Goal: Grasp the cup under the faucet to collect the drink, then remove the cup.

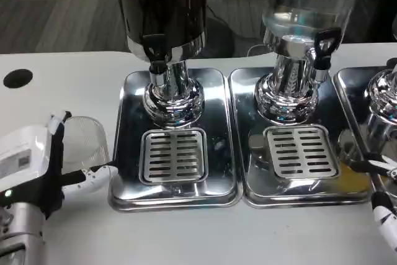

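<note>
Nearest me, at about eight o'clock, the robot's left hand (37, 166) is open around a clear plastic cup (84, 144), with a finger at the far rim and another curving round the near side; the cup looks empty and sits just left of the left drip tray (127, 153), not under any spout. At four o'clock the fingertips of the right hand (381, 200) poke over the edge by the right drip tray (248, 172); whether they are spread or curled I cannot tell. Further back, the slotted grate (173, 155) lies at centre, and beyond it, toward twelve o'clock, hangs the faucet (158, 66) of the dark drink dispenser (164, 4), with a clear dispenser (307, 4) at one o'clock. I judge the grasp not yet made and the carry pending: the cup must travel right, over the tray lip, and settle upright on the grate beneath that faucet.
</note>
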{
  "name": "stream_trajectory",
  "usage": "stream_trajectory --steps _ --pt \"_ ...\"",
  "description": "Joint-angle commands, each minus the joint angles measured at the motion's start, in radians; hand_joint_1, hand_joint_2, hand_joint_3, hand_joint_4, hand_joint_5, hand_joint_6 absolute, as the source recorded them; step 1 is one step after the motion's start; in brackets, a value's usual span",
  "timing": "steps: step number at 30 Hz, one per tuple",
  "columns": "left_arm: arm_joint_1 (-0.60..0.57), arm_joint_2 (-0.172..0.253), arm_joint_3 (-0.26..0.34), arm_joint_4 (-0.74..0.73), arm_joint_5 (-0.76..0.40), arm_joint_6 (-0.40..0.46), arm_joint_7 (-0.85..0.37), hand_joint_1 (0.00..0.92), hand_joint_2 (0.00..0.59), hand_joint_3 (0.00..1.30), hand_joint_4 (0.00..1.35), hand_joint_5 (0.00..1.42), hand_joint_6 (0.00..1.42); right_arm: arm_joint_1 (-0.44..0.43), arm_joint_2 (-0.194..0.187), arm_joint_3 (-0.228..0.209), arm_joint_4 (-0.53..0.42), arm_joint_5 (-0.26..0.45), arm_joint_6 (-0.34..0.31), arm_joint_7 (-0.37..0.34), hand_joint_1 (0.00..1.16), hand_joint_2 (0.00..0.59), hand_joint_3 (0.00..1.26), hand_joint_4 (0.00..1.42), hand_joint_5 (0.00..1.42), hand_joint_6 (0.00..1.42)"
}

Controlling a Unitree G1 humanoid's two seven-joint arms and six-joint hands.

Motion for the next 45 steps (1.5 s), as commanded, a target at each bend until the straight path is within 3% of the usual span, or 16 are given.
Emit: stream_trajectory --steps 1,11,25,45 --pt "-0.009 0.018 -0.006 0.021 -0.003 -0.002 0.019 0.300 0.057 0.23 0.21 0.42 0.57 -0.008 -0.003 0.001 0.013 0.005 -0.023 0.005 0.36 0.483 0.32 0.14 0.11 0.01" --pt "-0.012 0.021 -0.011 0.057 -0.027 -0.019 0.049 0.302 0.060 0.25 0.27 0.49 0.61 -0.006 0.001 0.004 0.031 0.001 -0.037 0.001 0.36 0.474 0.32 0.14 0.11 0.01" --pt "-0.010 0.004 -0.017 0.099 -0.059 -0.059 0.160 0.334 0.112 0.33 0.39 0.59 0.69 0.004 -0.010 -0.002 0.043 0.014 -0.052 0.011 0.36 0.455 0.32 0.14 0.11 0.02" --pt "0.006 0.002 0.015 0.048 -0.109 -0.119 0.250 0.324 0.126 0.35 0.41 0.61 0.70 -0.019 -0.006 0.016 0.065 0.004 -0.051 0.016 0.37 0.452 0.31 0.14 0.11 0.01"
